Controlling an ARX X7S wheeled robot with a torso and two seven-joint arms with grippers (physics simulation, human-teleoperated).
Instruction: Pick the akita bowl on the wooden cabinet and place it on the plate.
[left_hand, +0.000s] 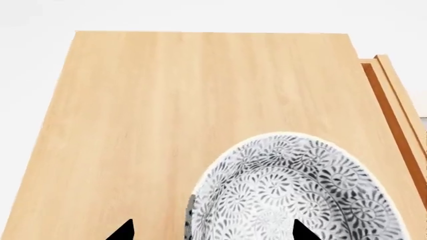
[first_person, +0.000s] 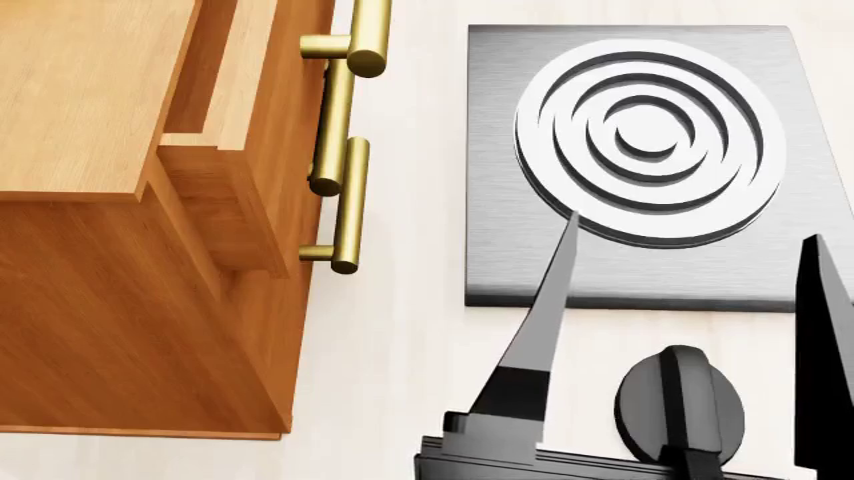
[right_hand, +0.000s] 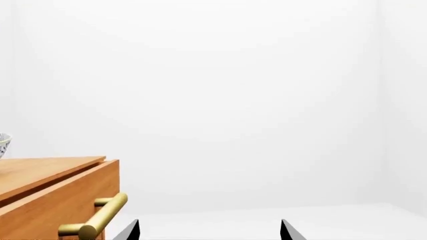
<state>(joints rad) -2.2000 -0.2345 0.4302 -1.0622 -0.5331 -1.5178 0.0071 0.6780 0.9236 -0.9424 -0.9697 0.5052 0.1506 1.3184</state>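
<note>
The akita bowl (left_hand: 293, 195), white with fine grey speckles, stands on the wooden cabinet (left_hand: 167, 100). My left gripper (left_hand: 213, 231) is open and straddles the bowl's near rim. One fingertip (left_hand: 125, 231) is over the cabinet top and the other over the bowl's inside. The left gripper does not show in the head view. A sliver of the bowl (right_hand: 3, 145) shows in the right wrist view. My right gripper (first_person: 691, 230) hangs open and empty beside the cabinet (first_person: 80, 80), above a stove burner. The plate is out of view.
A white ringed burner (first_person: 650, 135) sits on a steel panel (first_person: 494, 270), with a black knob (first_person: 681, 400) in front. Brass bar handles (first_person: 350, 200) stick out from the cabinet's drawers. A partly open drawer edge (left_hand: 393, 110) runs along the cabinet top.
</note>
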